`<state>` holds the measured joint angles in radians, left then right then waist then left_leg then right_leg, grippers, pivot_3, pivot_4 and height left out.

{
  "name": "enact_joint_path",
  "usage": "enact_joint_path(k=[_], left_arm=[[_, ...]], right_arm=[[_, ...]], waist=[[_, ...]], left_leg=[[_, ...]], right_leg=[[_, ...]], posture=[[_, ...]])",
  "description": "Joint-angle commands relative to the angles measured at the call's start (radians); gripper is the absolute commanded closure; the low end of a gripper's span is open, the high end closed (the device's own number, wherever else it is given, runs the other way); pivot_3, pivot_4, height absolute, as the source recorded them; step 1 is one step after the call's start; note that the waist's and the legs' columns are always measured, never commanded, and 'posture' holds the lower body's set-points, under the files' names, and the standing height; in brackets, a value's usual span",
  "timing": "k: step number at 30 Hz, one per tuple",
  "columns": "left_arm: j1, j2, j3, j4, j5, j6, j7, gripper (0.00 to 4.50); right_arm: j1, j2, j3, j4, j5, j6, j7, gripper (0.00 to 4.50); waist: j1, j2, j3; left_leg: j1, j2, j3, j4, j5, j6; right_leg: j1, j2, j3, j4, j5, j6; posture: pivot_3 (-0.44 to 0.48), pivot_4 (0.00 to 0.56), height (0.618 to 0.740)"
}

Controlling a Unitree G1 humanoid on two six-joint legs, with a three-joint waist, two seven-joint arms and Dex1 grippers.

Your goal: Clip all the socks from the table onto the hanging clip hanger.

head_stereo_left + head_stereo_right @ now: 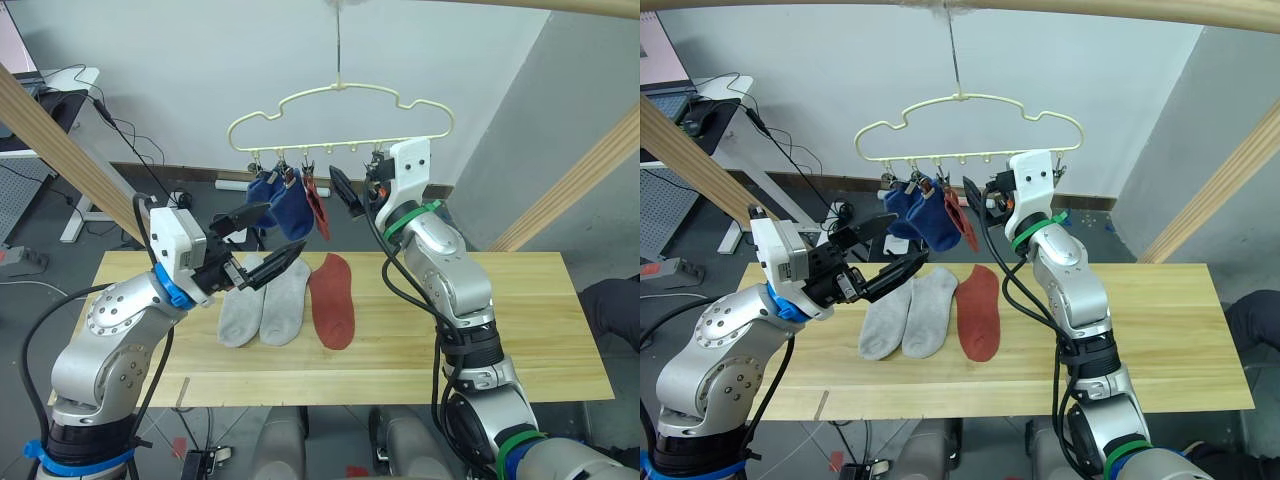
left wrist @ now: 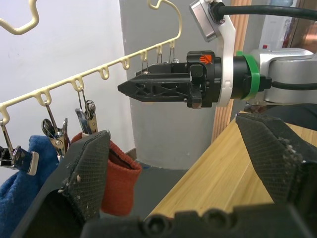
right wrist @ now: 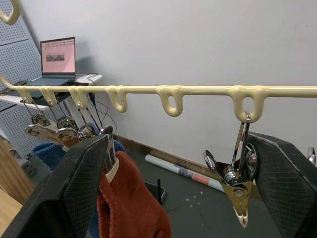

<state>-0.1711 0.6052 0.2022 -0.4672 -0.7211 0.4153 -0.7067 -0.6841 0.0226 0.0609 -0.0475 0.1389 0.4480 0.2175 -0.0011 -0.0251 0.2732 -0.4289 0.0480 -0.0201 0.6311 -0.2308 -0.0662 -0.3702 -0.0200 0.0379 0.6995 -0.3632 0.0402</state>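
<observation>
Socks first: three lie side by side on the table (image 1: 520, 330), two light grey socks (image 1: 265, 303) and one rust red sock (image 1: 333, 298), each with its long axis running from the near edge toward the far edge, the red one's narrow end pointing away from the robot. Above and behind them, two blue socks (image 1: 278, 200) and a second red sock (image 1: 316, 203) dangle lengthwise from clips on the left end of the clip hanger (image 1: 340, 115), whose bar runs left to right. Left gripper (image 1: 255, 245) hovers well above the grey pair, beside their far ends, fingers spread wide and empty, tips aimed to the right toward the hanging socks. Right gripper (image 1: 345, 192) is raised right under the bar, just beside the hanging red sock, pointing left; its wrist view shows its fingers apart, a free metal clip (image 3: 237, 183) between them, nothing held.
</observation>
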Motion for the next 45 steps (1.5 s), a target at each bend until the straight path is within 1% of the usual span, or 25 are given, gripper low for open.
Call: enact_joint_path(k=[1, 2, 5, 7, 10, 15, 16, 17, 28, 30, 31, 35, 45], left_arm=[[0.002, 0.0, 0.005, -0.037, -0.004, -0.001, 0.002, 0.0], [0.001, 0.0, 0.005, -0.036, -0.004, -0.001, 0.001, 0.0], [-0.005, 0.002, 0.004, -0.031, -0.004, 0.001, 0.0, 0.0], [-0.007, 0.002, 0.004, -0.03, -0.002, 0.001, 0.0, 0.0], [-0.008, -0.001, 0.003, -0.03, 0.001, 0.003, 0.002, 0.0], [-0.002, -0.004, 0.0, -0.037, 0.002, 0.006, 0.005, 0.0], [-0.002, -0.004, 0.0, -0.037, 0.003, 0.007, 0.006, 0.0], [-0.001, -0.005, -0.001, -0.038, 0.003, 0.009, 0.008, 0.0], [0.009, -0.008, -0.013, -0.052, 0.005, 0.013, 0.021, 0.0], [0.007, -0.006, -0.013, -0.049, 0.006, 0.012, 0.02, 0.0], [0.006, -0.006, -0.013, -0.048, 0.007, 0.012, 0.019, 0.0], [0.005, -0.005, -0.012, -0.045, 0.007, 0.012, 0.016, 0.0], [0.004, -0.003, -0.012, -0.042, 0.011, 0.013, 0.012, 0.0]], right_arm=[[-0.016, 0.011, -0.003, -0.023, 0.018, -0.024, 0.001, 0.03], [-0.016, 0.011, -0.004, -0.022, 0.018, -0.024, 0.0, 0.03], [-0.017, 0.014, -0.007, -0.02, 0.022, -0.023, -0.002, 0.55], [-0.017, 0.016, -0.01, -0.02, 0.027, -0.021, -0.002, 1.2], [-0.019, 0.017, -0.015, -0.018, 0.031, -0.02, -0.004, 2.32], [-0.021, 0.013, -0.02, -0.016, 0.03, -0.02, -0.006, 3.97], [-0.023, 0.012, -0.021, -0.014, 0.029, -0.022, -0.006, 4.22], [-0.024, 0.011, -0.022, -0.012, 0.029, -0.023, -0.005, 4.29], [-0.03, 0.001, -0.022, -0.004, 0.019, -0.017, -0.002, 4.29], [-0.031, 0.001, -0.02, -0.002, 0.02, -0.021, 0.002, 3.55], [-0.032, 0.001, -0.019, -0.001, 0.018, -0.023, 0.002, 3.28], [-0.033, 0.003, -0.016, -0.003, 0.015, -0.026, -0.001, 1.9], [-0.029, 0.011, -0.009, -0.01, 0.019, -0.023, 0.0, 1.9]], waist=[[0.0, 0.0, 0.0], [0.0, 0.0, 0.0], [0.0, 0.0, 0.0], [0.0, 0.0, 0.0], [0.0, 0.0, 0.0], [0.0, 0.0, 0.0], [0.0, 0.0, 0.0], [0.0, 0.0, 0.0], [-0.001, 0.0, 0.0], [-0.001, 0.0, 0.0], [-0.001, 0.0, 0.0], [0.0, 0.0, 0.0], [0.0, 0.0, 0.0]], left_leg=[[0.0, 0.0, 0.0, 0.0, 0.0, 0.0], [0.0, 0.0, 0.0, 0.0, 0.0, 0.0], [0.0, 0.0, 0.0, 0.0, 0.0, 0.0], [0.0, 0.0, 0.0, 0.0, 0.0, 0.0], [0.0, 0.0, 0.0, 0.0, 0.0, 0.0], [0.0, 0.0, 0.0, 0.0, 0.0, 0.0], [0.0, 0.0, 0.0, 0.0, 0.0, 0.0], [0.0, 0.0, 0.0, 0.0, 0.0, 0.0], [0.0, 0.0, 0.0, 0.001, 0.0, 0.0], [0.0, 0.0, 0.0, 0.001, 0.0, 0.0], [0.0, 0.0, 0.0, 0.001, 0.0, 0.0], [0.0, 0.0, 0.0, 0.001, 0.0, 0.0], [0.0, 0.0, 0.0, 0.001, 0.0, 0.0]], right_leg=[[0.0, 0.0, 0.0, 0.0, 0.0, 0.0], [0.0, 0.0, 0.0, 0.0, 0.0, 0.0], [0.0, 0.0, 0.0, 0.0, 0.0, 0.0], [0.0, 0.0, 0.0, 0.0, 0.0, 0.0], [0.0, 0.0, 0.0, 0.0, 0.0, 0.0], [0.0, 0.0, 0.0, 0.0, 0.0, 0.0], [0.0, 0.0, 0.0, 0.0, 0.0, 0.0], [0.0, 0.0, 0.0, 0.0, 0.0, 0.0], [-0.001, 0.0, 0.0, 0.001, 0.0, 0.0], [-0.001, 0.0, 0.0, 0.001, 0.0, 0.0], [-0.001, 0.0, 0.0, 0.001, 0.0, 0.0], [-0.001, 0.0, 0.0, 0.001, 0.0, 0.0], [-0.001, 0.0, 0.0, 0.002, 0.0, 0.0]], posture=[[0.125, 0.268, 0.74], [0.125, 0.268, 0.74], [0.125, 0.269, 0.74], [0.124, 0.269, 0.74], [0.123, 0.27, 0.74], [0.123, 0.27, 0.74], [0.122, 0.272, 0.74], [0.122, 0.272, 0.74], [0.121, 0.272, 0.74], [0.121, 0.272, 0.74], [0.121, 0.272, 0.74], [0.121, 0.272, 0.74], [0.121, 0.272, 0.74]])
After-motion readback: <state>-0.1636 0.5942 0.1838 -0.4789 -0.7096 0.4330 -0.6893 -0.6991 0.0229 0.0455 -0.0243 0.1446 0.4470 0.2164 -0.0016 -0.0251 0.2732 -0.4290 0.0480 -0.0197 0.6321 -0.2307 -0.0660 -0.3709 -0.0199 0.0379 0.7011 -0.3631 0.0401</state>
